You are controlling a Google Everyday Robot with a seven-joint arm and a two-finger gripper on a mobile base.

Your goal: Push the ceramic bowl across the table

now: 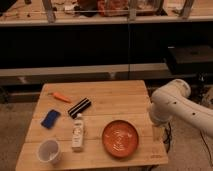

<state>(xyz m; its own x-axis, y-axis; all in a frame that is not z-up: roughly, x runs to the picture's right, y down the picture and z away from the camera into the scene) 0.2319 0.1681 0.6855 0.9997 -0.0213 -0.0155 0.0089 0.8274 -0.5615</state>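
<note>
The ceramic bowl (120,139) is a wide, shallow orange-red dish with pale rings inside. It sits on the light wooden plank table (115,100), near the front right corner. My white arm (172,102) bends in from the right, beside the table's right edge. My gripper (159,131) hangs at the arm's lower end, just off that edge and right of the bowl, apart from it.
On the table's left half lie an orange carrot-like item (62,97), a black bar (79,107), a blue sponge (50,119), a white bottle (77,132) and a white cup (49,151). Dark shelving (100,45) stands behind the table. A black box (192,57) is at the right.
</note>
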